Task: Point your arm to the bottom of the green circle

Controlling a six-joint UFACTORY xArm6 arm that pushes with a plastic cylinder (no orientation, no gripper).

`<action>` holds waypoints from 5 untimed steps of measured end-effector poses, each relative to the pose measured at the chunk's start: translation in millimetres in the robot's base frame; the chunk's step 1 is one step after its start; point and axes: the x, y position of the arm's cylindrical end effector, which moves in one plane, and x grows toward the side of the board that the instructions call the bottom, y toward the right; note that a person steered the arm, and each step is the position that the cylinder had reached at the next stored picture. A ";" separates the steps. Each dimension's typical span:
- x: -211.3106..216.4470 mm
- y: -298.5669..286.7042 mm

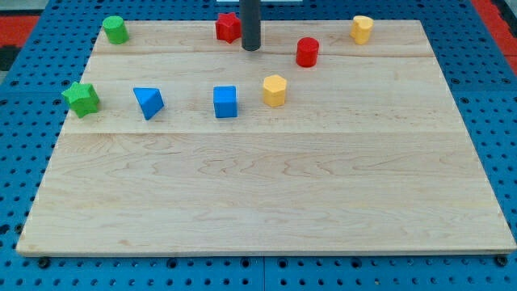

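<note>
The green circle is a short green cylinder near the board's top left corner. My tip is the lower end of a dark rod that comes down from the view's top edge. It sits near the top middle of the board, far to the right of the green circle and slightly lower. It is just right of the red star, close to it, and left of the red cylinder.
A green star sits at the left edge. A blue triangle, a blue cube and a yellow hexagon lie in a row across the middle. A yellow block is at the top right. The wooden board lies on a blue pegboard.
</note>
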 end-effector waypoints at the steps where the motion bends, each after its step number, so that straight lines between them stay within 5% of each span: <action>1: 0.1 0.0; 5: 19.8 7.1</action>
